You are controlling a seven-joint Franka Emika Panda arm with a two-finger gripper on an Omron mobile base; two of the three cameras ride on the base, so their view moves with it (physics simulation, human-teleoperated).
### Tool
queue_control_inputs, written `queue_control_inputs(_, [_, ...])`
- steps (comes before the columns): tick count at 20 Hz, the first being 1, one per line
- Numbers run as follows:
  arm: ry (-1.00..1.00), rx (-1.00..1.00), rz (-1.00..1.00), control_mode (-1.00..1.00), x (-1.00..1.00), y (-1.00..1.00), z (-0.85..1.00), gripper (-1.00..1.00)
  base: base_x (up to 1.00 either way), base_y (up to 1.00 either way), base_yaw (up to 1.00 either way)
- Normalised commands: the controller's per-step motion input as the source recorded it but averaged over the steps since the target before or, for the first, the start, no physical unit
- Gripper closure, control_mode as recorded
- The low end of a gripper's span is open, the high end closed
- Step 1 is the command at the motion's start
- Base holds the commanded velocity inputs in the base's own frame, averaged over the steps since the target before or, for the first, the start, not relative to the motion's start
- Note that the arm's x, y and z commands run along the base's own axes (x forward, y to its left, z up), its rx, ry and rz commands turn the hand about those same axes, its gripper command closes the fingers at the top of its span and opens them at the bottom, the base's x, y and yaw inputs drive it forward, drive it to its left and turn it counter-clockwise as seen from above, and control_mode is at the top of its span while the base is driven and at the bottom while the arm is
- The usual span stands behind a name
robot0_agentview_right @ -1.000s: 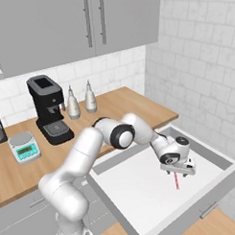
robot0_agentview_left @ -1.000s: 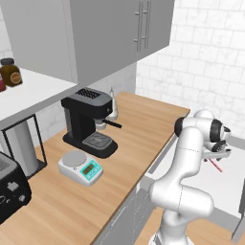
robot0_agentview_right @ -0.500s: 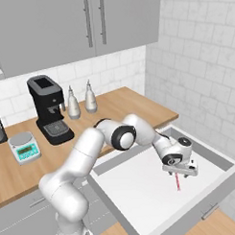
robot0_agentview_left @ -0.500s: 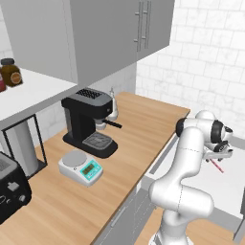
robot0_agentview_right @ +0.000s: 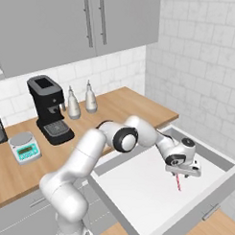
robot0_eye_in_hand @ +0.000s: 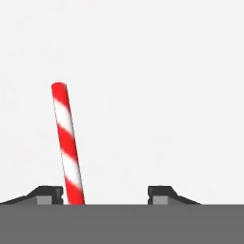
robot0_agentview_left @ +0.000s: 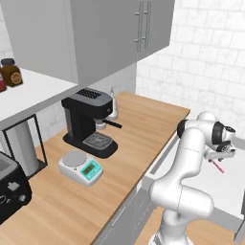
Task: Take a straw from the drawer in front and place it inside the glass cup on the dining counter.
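A home kitchen is shown, pretty clearly: a wood-topped table (robot0_agentview_left: 143,119) over grey drawers, grey wall cabinets (robot0_agentview_right: 78,29), white tiled walls (robot0_agentview_right: 199,54), plus a black coffee machine (robot0_agentview_left: 88,122), a kitchen scale (robot0_agentview_left: 80,167) and a toaster (robot0_agentview_left: 10,186).

The end effector (robot0_eye_in_hand: 105,195) is still open over the straw (robot0_eye_in_hand: 67,147).

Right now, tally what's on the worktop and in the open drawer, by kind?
Coffee machine: 1
Kitchen scale: 1
Shaker bottles: 2
Toaster: 1
Straw, lying in the drawer: 1
Grey roll in a black-framed holder: 1
Total: 7
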Motion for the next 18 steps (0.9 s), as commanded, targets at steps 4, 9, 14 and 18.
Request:
queue_control_inputs(4, [-0.01,0.00,0.01,-1.00,0.00,0.00,-0.45,1.00,0.00,0.00,0.00])
queue_control_inputs(9, [0.00,0.00,0.00,-1.00,-0.09,0.14,-0.49,1.00,0.00,0.00,0.00])
queue_control_inputs(14, [0.00,0.00,0.00,-1.00,-0.06,0.16,-0.45,1.00,0.00,0.00,0.00])
queue_control_inputs(18, [0.00,0.00,0.00,-1.00,-0.01,0.11,-0.73,1.00,0.00,0.00,0.00])
